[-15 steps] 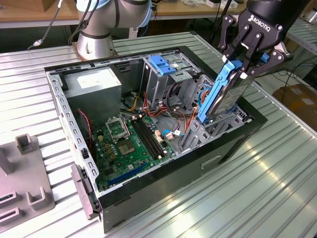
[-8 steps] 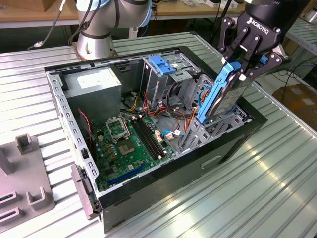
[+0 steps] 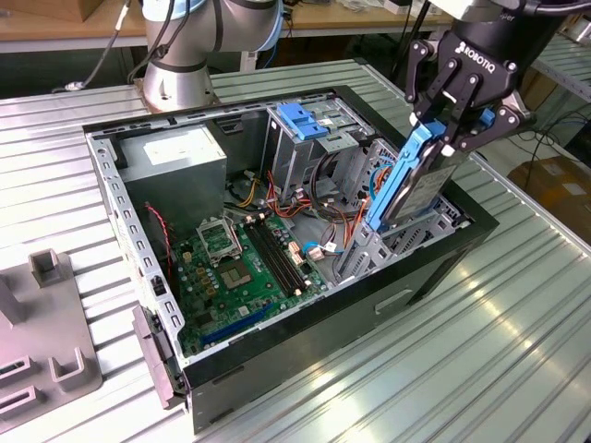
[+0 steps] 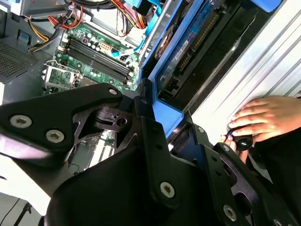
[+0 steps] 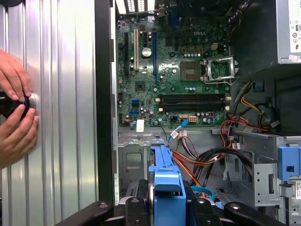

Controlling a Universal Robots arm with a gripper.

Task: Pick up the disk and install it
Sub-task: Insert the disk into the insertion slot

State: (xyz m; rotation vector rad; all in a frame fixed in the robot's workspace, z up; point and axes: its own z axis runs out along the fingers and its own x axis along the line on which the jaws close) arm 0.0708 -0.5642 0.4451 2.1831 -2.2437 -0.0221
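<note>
Your hand (image 3: 450, 138) is clenched on the upper end of the disk (image 3: 411, 185), with a black finger pressed against each side of its blue carrier frame. In the exterior view the disk stands steeply tilted at the end of the open computer case (image 3: 277, 341) nearer the exterior view's right. Its top leans out over the case wall, and its lower end is down among the metal bay brackets, just beside a bundle of red and orange cables. You cannot tell from these views whether that lower end is seated in anything. In the second wrist view the fingers (image 4: 141, 106) flank the blue frame, and the disk (image 4: 186, 52) runs away from them with its circuit-board side exposed. In the first wrist view you see the blue end of the disk (image 5: 167, 188) gripped between the finger bases, pointing towards the green motherboard (image 5: 174, 75). The case lies on its side on the ribbed metal counter (image 3: 462, 369), with the power supply (image 3: 175, 157) at the far corner. A drive cage topped by a blue latch (image 3: 300, 120) stands between the power supply and the disk. A person's hands (image 5: 14, 108) rest on the counter outside the case wall, closed around a small black knob (image 5: 9, 103). A grey fixture (image 3: 46, 360) sits on the counter at the exterior view's left, well apart from the case.
</note>
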